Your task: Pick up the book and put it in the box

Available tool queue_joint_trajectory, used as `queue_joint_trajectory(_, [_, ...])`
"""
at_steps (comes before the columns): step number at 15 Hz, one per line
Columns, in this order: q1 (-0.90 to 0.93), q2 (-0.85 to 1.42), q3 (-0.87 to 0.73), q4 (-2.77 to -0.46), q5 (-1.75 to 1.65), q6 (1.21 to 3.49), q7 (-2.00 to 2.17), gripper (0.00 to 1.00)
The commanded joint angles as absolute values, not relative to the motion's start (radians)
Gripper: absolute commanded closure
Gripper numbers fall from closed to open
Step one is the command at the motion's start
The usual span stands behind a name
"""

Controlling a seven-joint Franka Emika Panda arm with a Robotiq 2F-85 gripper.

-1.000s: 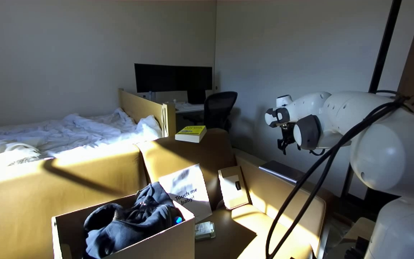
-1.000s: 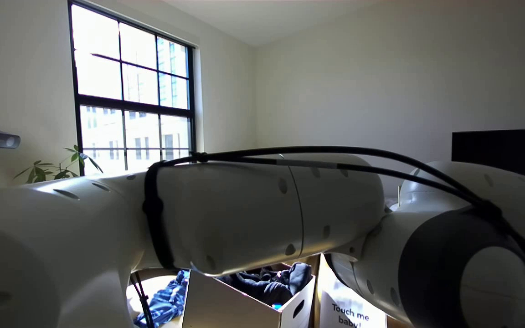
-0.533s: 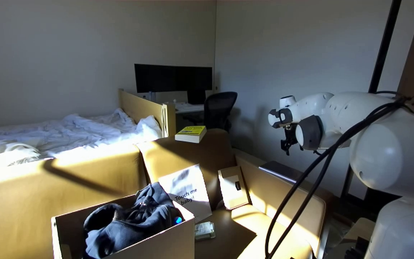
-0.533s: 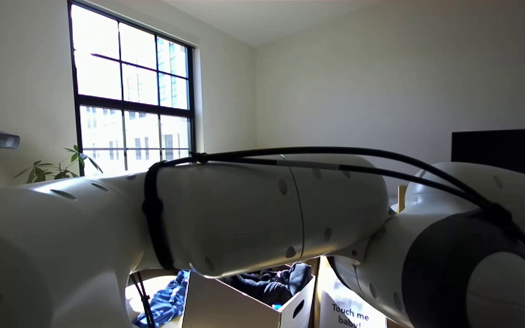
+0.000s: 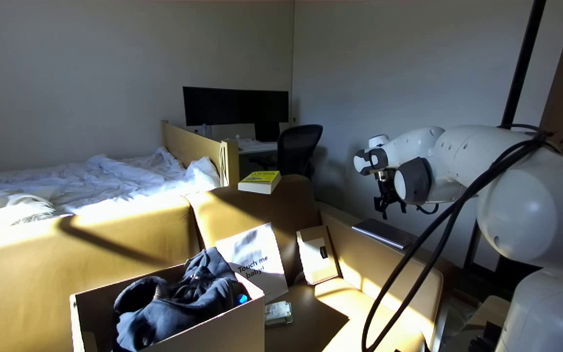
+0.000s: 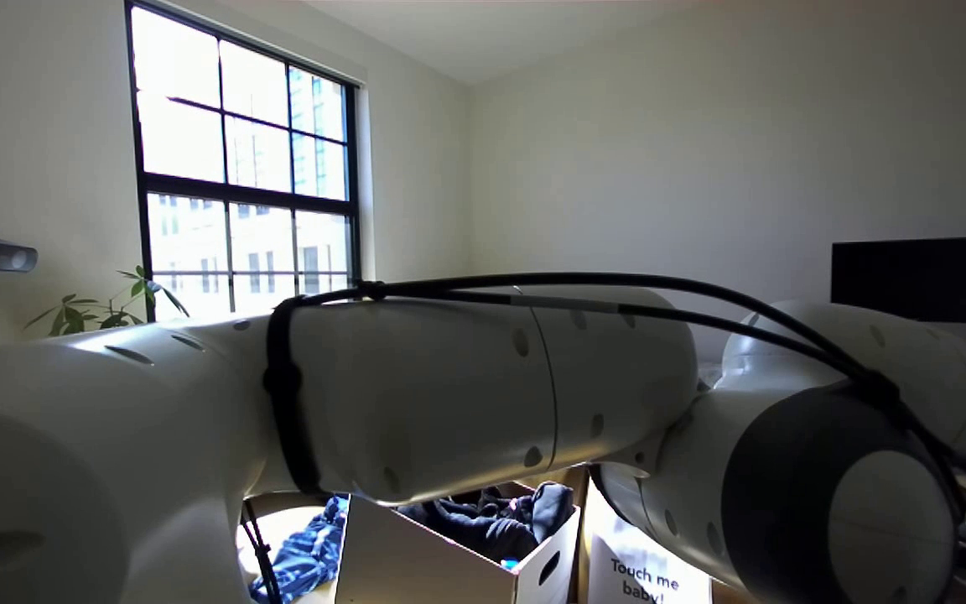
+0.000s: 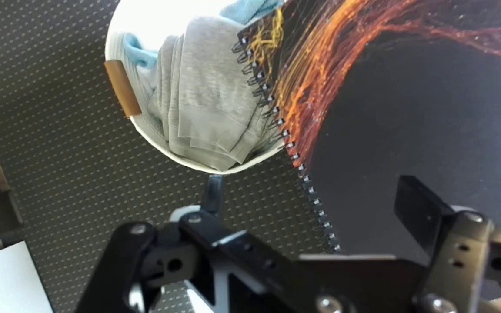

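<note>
A dark spiral-bound book (image 7: 407, 121) with orange streaks fills the right of the wrist view. It lies flat on the sofa arm (image 5: 384, 232) in an exterior view. A thick yellow book (image 5: 260, 181) lies on the sofa's back. The tan cardboard box (image 5: 223, 322) stands on the sofa with dark clothes inside; it is partly hidden by my arm in an exterior view (image 6: 428, 558). My gripper (image 5: 392, 211) is above the dark book, apart from it. In the wrist view its fingers (image 7: 310, 180) are wide apart with nothing between them.
A white panel reading "Touch me baby!" (image 5: 257, 264) and a smaller open carton (image 5: 318, 256) lean on the sofa (image 5: 130, 249). A small pale packet (image 5: 278, 313) lies beside the box. A white basket (image 7: 181, 161) of clothes stands on the carpet below. Black cables (image 5: 438, 234) hang from my arm.
My arm and gripper shift slightly right at first, then left and a little lower, seen in an exterior view. The books and the box have not moved.
</note>
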State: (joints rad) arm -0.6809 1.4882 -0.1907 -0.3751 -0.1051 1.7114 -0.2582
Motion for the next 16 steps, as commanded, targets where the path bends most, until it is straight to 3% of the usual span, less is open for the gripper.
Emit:
queue_joint_trajectory(1, [-0.699,1.488,-0.181,-0.374,-0.110,1.664,-0.278,0.00])
queue_joint_trajectory(16, [-0.728,1.494,-0.170,-0.454,-0.119,1.676,-0.321,0.00])
